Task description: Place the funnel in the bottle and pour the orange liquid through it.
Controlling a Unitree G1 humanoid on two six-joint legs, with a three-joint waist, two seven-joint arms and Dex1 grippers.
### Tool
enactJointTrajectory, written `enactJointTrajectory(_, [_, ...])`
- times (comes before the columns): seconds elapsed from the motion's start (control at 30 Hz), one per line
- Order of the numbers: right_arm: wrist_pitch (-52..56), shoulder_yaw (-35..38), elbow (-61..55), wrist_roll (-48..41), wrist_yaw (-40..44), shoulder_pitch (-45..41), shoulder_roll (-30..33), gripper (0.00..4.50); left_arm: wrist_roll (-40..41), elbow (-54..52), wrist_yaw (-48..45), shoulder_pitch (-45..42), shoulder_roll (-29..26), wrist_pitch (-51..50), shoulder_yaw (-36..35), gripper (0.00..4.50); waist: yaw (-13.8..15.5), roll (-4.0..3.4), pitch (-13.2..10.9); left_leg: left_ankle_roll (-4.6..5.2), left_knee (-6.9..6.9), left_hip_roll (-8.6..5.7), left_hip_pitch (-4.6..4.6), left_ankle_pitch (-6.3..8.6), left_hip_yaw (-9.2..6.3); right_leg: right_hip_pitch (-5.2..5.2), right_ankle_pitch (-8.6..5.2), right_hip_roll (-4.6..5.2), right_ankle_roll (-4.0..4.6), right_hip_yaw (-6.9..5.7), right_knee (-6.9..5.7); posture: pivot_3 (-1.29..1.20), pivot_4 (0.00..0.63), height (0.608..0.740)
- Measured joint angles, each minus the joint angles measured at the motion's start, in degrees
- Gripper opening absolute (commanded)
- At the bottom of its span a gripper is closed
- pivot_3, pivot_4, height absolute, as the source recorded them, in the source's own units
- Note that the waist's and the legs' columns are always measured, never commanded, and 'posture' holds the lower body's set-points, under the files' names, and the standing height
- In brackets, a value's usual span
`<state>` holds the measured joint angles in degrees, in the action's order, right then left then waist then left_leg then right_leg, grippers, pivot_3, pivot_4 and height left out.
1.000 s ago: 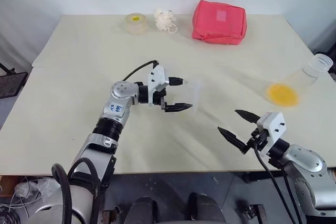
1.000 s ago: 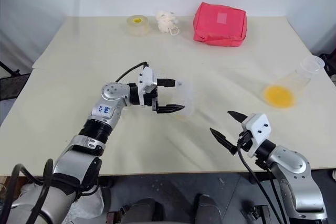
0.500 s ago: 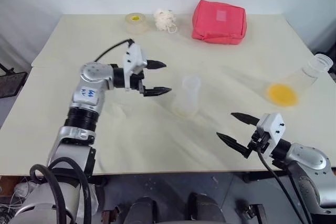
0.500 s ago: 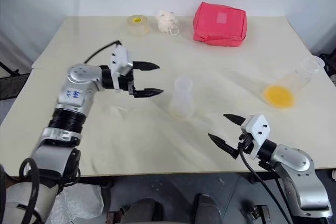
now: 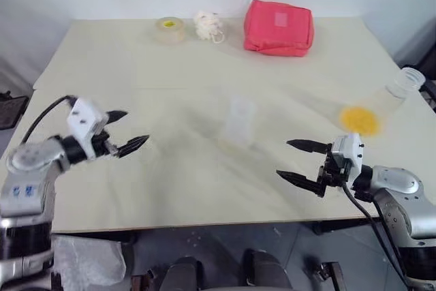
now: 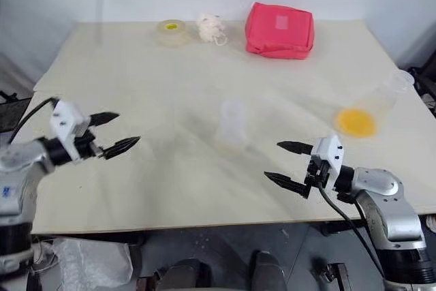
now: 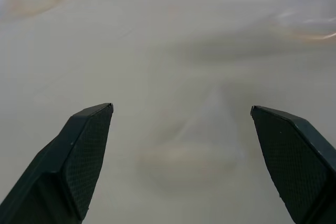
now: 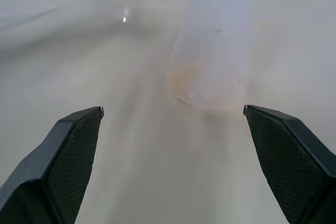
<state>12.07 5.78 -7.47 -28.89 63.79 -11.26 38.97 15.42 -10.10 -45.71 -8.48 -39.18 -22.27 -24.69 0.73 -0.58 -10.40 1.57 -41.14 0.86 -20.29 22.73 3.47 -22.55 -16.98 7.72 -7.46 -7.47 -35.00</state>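
Fingers on both grippers were spread wide with nothing between them: the left gripper (image 5: 125, 131) hung off to the left of the bottle (image 5: 240, 123), well apart from it, and the right gripper (image 5: 300, 160) sat near it on the right, pointed its way. That clear bottle stood upright by itself about mid-counter, nothing stuck in its neck as far as I could see, so my guess is the funnel step hadn't happened yet. Left wrist view showed a faint see-through cone shape (image 7: 202, 135) lying on the surface ahead of those fingers, probably the funnel, though it was too blurry to be sure. The orange liquid (image 5: 359, 120) was pooled low in a bigger clear flask (image 5: 402, 86) standing upright right of the bottle, near the counter edge, so pouring was clearly still to come. Behind the bottle, along the far edge, sat a tape roll (image 5: 167, 29), a white knotted bundle (image 5: 207, 25) and a red pouch (image 5: 278, 26). Counter (image 5: 102, 66) was a pale cream top, matte, with a plain pale wall behind it.
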Motion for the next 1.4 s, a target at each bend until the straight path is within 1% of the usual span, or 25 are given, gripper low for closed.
enactJointTrajectory(0.07, [-0.85, -1.53, 2.23, 0.72, 1.07, -2.16, -0.82, 4.5, 0.03, -3.67, 3.09, 5.84, 2.23, 0.04, -2.93, 4.47, 0.55, 0.01, 0.0, 0.0, -0.03, -0.02, 0.0, 0.0, -0.01, 0.03, 0.0, 0.04, 0.0, 0.01, 0.03, 0.0, 0.15, 0.74])
enactJointTrajectory(0.2, [-1.12, -3.34, 4.81, 1.38, 2.41, -4.68, -1.58, 4.5, 0.38, -10.04, 6.8, 13.99, 5.79, -0.2, -5.7, 4.47, 0.77, 0.01, 0.0, 0.01, -0.03, -0.05, 0.0, 0.01, -0.11, 0.06, 0.0, 0.09, 0.0, 0.0, 0.03, 0.0, 0.15, 0.74])
enactJointTrajectory(0.27, [-1.69, -3.43, 6.01, 1.85, 3.12, -5.31, -1.62, 4.5, 0.55, -13.1, 8.14, 16.82, 7.12, -0.32, -6.11, 4.47, 0.71, 0.01, 0.01, 0.01, -0.01, -0.07, 0.01, 0.01, -0.08, 0.07, 0.0, 0.1, 0.0, 0.02, 0.03, 0.0, 0.15, 0.74])
enactJointTrajectory(0.33, [-1.98, -3.68, 6.85, 2.04, 3.62, -6.09, -1.72, 4.5, 0.85, -15.19, 9.62, 17.37, 7.65, -0.91, -6.09, 4.47, 0.74, 0.01, 0.0, 0.0, -0.02, -0.05, 0.01, 0.0, -0.1, 0.07, 0.0, 0.08, 0.0, -0.01, 0.0, 0.0, 0.15, 0.74])
enactJointTrajectory(0.47, [-2.06, -4.09, 7.05, 2.33, 4.2, -6.67, -2.11, 4.5, 0.96, -18.18, 13.0, 14.86, 7.48, -3.02, -4.97, 4.47, 0.63, 0.0, 0.01, 0.0, -0.01, -0.05, 0.02, 0.01, -0.06, 0.06, 0.0, 0.07, 0.0, 0.01, 0.01, 0.0, 0.15, 0.74])
enactJointTrajectory(0.63, [-2.09, -4.36, 7.25, 2.44, 4.19, -6.82, -2.67, 4.5, -1.27, -19.19, 16.83, 9.91, 6.46, -6.02, 2.23, 4.47, 0.54, 0.0, 0.01, 0.0, 0.03, -0.07, 0.03, 0.0, -0.02, 0.03, 0.0, 0.05, 0.0, 0.01, 0.0, 0.0, 0.15, 0.74])
enactJointTrajectory(0.73, [-2.07, -4.34, 6.86, 2.45, 3.94, -6.14, -2.81, 4.5, -3.96, -18.87, 18.66, 5.93, 5.04, -7.86, 7.24, 4.47, 0.66, 0.0, 0.01, 0.0, 0.03, -0.06, 0.03, 0.0, 0.0, 0.02, 0.0, 0.01, 0.0, 0.02, 0.0, 0.0, 0.15, 0.74])
enactJointTrajectory(0.83, [-2.02, -4.31, 5.78, 2.46, 3.18, -4.9, -2.98, 4.5, -7.78, -16.18, 19.92, 0.91, 4.25, -8.12, 13.51, 4.47, 0.74, 0.0, 0.01, 0.0, 0.03, -0.1, 0.03, 0.0, 0.06, 0.03, 0.0, 0.01, 0.0, 0.05, 0.01, 0.0, 0.15, 0.74])
enactJointTrajectory(0.9, [-2.01, -4.33, 5.3, 2.46, 2.74, -4.55, -3.08, 4.5, -9.62, -13.58, 20.19, -0.7, 4.21, -7.66, 16.11, 4.47, 0.62, 0.0, 0.01, 0.0, 0.06, -0.12, 0.04, 0.0, 0.11, 0.0, 0.0, -0.03, 0.0, 0.04, 0.01, 0.0, 0.15, 0.74])
enactJointTrajectory(0.97, [-2.01, -4.25, 5.28, 2.47, 2.0, -4.05, -3.08, 4.5, -11.01, -11.36, 20.22, -1.71, 4.08, -7.81, 17.99, 4.05, 0.46, 0.0, 0.01, -0.02, 0.1, -0.12, 0.04, 0.01, 0.15, -0.05, 0.0, -0.08, 0.0, 0.04, 0.01, 0.0, 0.15, 0.74])
enactJointTrajectory(1.03, [-2.01, -4.24, 5.16, 2.48, 1.39, -3.69, -3.09, 4.5, -11.67, -10.53, 20.21, -2.14, 3.63, -8.03, 18.86, 3.53, 0.42, 0.0, 0.01, -0.04, 0.11, -0.12, 0.05, 0.0, 0.18, -0.07, 0.0, -0.11, 0.0, 0.03, 0.0, 0.0, 0.15, 0.74])
enactJointTrajectory(1.23, [-2.01, -4.23, 3.06, 2.47, -0.05, -1.92, -3.09, 4.5, -13.01, -6.87, 19.88, -2.28, 3.44, -7.0, 19.28, 1.54, 0.71, 0.0, 0.0, -0.04, 0.07, -0.06, 0.04, 0.0, 0.17, -0.06, 0.0, -0.06, 0.0, 0.07, 0.01, 0.0, 0.15, 0.74])
enactJointTrajectory(1.37, [-2.01, -4.22, 2.65, 2.46, -0.66, -1.28, -3.08, 4.5, -13.08, -6.75, 19.34, -2.47, 3.37, -7.0, 19.25, 0.24, 0.76, 0.0, 0.0, -0.03, 0.05, -0.06, 0.03, 0.0, 0.16, -0.04, 0.0, -0.01, 0.0, 0.09, 0.01, 0.0, 0.15, 0.74])
enactJointTrajectory(1.4, [-2.01, -4.21, 2.43, 2.46, -0.78, -1.07, -3.08, 4.5, -12.97, -6.75, 19.06, -2.46, 3.19, -6.96, 19.19, 0.05, 0.71, 0.0, 0.01, -0.03, 0.06, -0.06, 0.03, 0.0, 0.16, -0.05, 0.0, -0.02, 0.0, 0.08, 0.0, 0.0, 0.15, 0.74])
